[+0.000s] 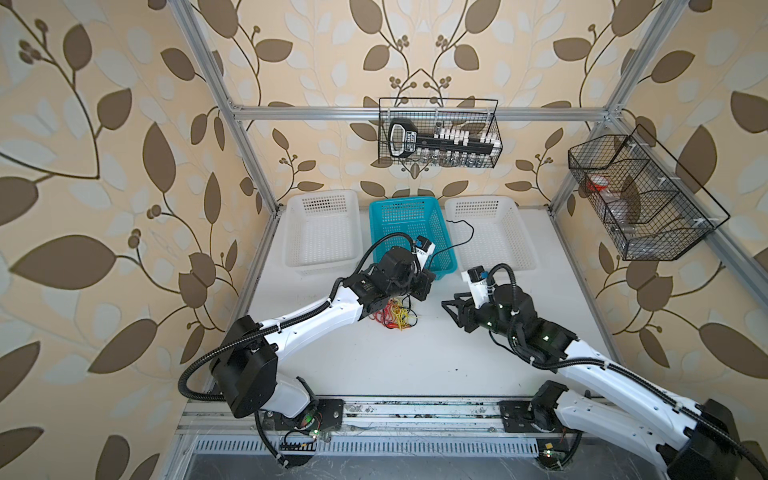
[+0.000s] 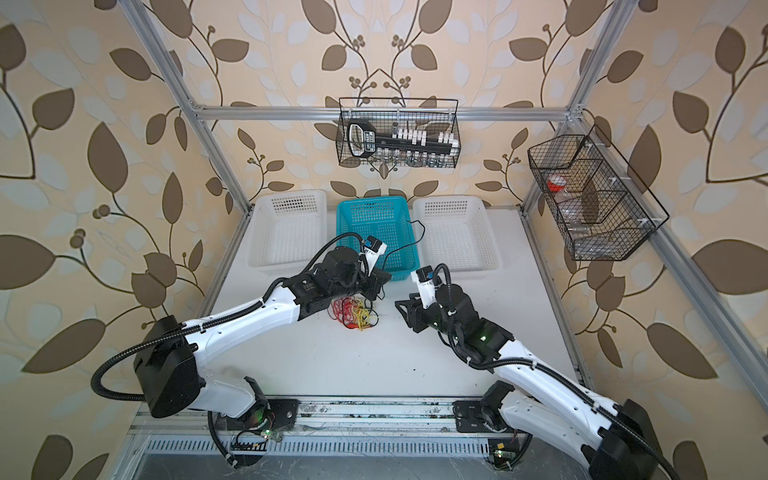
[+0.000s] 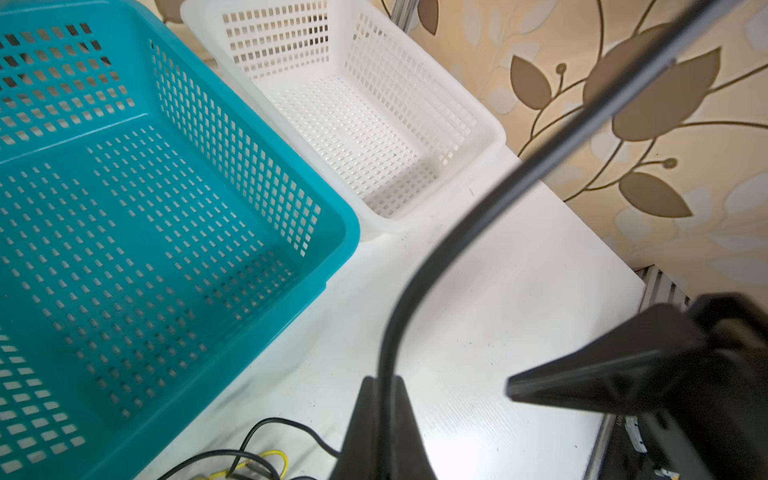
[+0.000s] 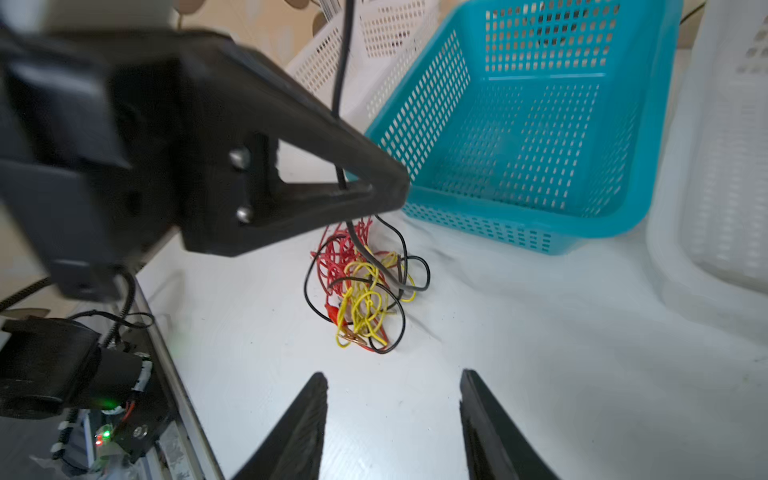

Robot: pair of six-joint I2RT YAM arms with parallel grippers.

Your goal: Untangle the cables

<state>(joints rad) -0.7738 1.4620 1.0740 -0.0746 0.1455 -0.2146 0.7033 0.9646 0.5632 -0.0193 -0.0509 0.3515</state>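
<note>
The cables (image 1: 397, 316) lie as a small tangle of red, yellow and black wires on the white table, in front of the teal basket; both top views show the tangle (image 2: 355, 313). My left gripper (image 1: 424, 286) is held well above the heap, shut on one black cable (image 3: 457, 224). That cable rises from its closed tips (image 3: 382, 380) and loops back past the teal basket's right side (image 1: 469, 235). My right gripper (image 1: 451, 305) sits to the right of the tangle, high over the table. It is open (image 4: 392, 378), with nothing between its fingers, and points at the heap (image 4: 365, 291).
A teal basket (image 1: 415, 216) stands at the back between two white baskets (image 1: 316, 232) (image 1: 494, 241). A black wire basket (image 1: 440, 133) with tools hangs on the back rail, and another (image 1: 640, 195) hangs on the right frame. Aluminium posts edge the table.
</note>
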